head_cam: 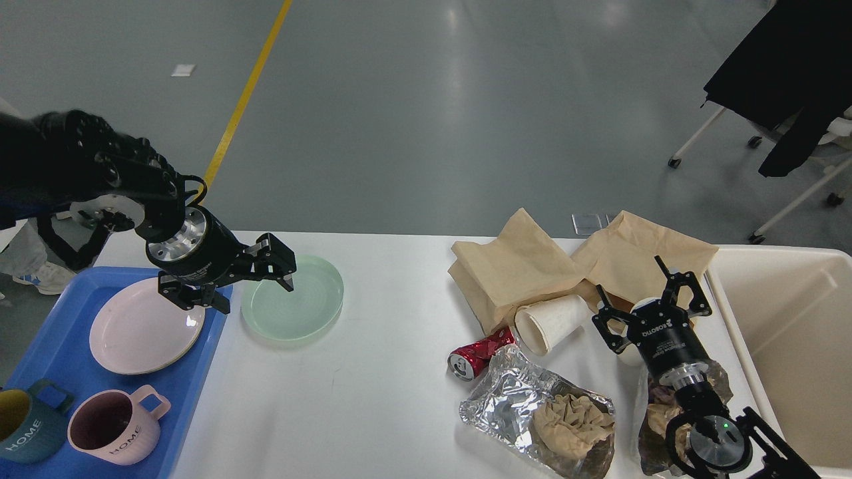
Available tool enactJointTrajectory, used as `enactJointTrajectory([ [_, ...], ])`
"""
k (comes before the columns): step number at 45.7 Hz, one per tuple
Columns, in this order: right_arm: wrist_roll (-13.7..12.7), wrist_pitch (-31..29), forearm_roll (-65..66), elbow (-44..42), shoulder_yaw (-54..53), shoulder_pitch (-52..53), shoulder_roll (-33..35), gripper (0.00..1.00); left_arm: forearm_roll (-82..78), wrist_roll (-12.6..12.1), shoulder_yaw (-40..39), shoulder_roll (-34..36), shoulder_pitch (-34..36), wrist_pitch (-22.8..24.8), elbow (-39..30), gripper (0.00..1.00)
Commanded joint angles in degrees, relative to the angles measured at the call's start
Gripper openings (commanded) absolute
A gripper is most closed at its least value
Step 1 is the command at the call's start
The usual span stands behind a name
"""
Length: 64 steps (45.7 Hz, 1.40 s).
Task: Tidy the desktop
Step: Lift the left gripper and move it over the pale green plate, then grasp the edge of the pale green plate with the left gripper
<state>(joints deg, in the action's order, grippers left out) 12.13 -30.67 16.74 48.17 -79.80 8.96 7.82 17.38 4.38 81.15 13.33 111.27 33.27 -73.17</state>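
The white desktop (373, 392) carries a pale green plate (299, 303) at its left and a heap of rubbish at its right. My left gripper (256, 293) is open and hangs over the green plate's left rim, one finger over the plate and one toward the tray. My right gripper (649, 303) is open and empty beside a lying white paper cup (552, 322). A crushed red can (476, 356), brown paper bags (572, 266), and foil bags (539, 416) with crumpled paper lie around it.
A blue tray (60, 359) at the left holds a pink plate (143, 326), a pink mug (116, 429) and a dark teal mug (30, 419). A cream bin (792, 332) stands at the table's right end. A wheeled rack with dark cloth (785, 73) stands on the floor behind.
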Motion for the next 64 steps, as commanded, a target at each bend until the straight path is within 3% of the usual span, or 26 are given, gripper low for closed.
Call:
enactJointTrajectory([
  [1,0.0,0.0,0.0,0.0,0.0,0.0,0.0,1.00,4.8,-0.3,-0.9,0.5,-8.9,-6.4,5.1,0.96],
  [6,0.0,0.0,0.0,0.0,0.0,0.0,0.0,1.00,10.9,-1.8,-3.0,0.3,-16.4,-10.1,11.5,0.94],
  [12,0.0,0.0,0.0,0.0,0.0,0.0,0.0,1.00,17.3,-11.6,-9.6,0.8,-24.9,-15.9,17.8,0.94],
  [15,0.0,0.0,0.0,0.0,0.0,0.0,0.0,1.00,17.4,-13.6,-14.0,1.3,-28.4,-17.6,18.7,0.96],
  [22,0.0,0.0,0.0,0.0,0.0,0.0,0.0,1.00,17.0,-13.5,-15.9,3.3,-33.3,-18.7,19.2,0.96],
  [35,0.0,0.0,0.0,0.0,0.0,0.1,0.0,1.00,15.8,-13.4,-23.4,4.2,-40.6,-20.3,28.2,0.96],
  [38,0.0,0.0,0.0,0.0,0.0,0.0,0.0,1.00,15.8,-13.3,-23.8,3.7,-40.9,-22.4,28.5,0.94],
  [43,0.0,0.0,0.0,-0.1,0.0,0.1,0.0,1.00,15.8,-10.6,-26.9,2.7,-44.1,-29.0,30.0,0.91],
  [47,0.0,0.0,0.0,0.0,0.0,0.1,0.0,1.00,15.5,-9.0,-28.5,1.6,-45.1,-31.4,30.5,0.91],
  [64,0.0,0.0,0.0,0.0,0.0,0.1,0.0,1.00,14.3,-8.1,-30.6,-0.3,-46.5,-31.5,32.4,0.67],
])
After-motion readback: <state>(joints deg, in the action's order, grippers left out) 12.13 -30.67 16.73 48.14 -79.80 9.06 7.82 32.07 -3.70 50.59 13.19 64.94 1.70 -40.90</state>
